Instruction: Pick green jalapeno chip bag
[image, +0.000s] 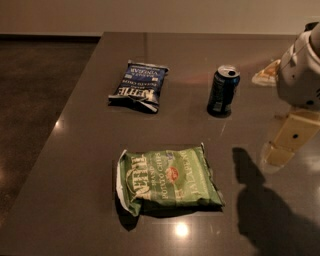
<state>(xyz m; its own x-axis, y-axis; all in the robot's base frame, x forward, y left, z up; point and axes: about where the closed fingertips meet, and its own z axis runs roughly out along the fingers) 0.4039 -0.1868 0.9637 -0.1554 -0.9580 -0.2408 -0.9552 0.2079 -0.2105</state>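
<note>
The green jalapeno chip bag (167, 181) lies flat on the dark table (85, 150), near its front and a little left of centre, with its white lettering facing up and its white edge to the left. My gripper (263, 118) hangs above the table's right side, to the right of and above the bag, clear of it. Its two pale fingers (290, 136) stand apart, with nothing between them. Its shadow falls on the table to the right of the bag.
A smaller dark blue chip bag (139, 86) lies at the back left of the table. A dark soda can (223, 91) stands upright at the back, left of my gripper. The table's left edge drops to a dark floor (35, 100).
</note>
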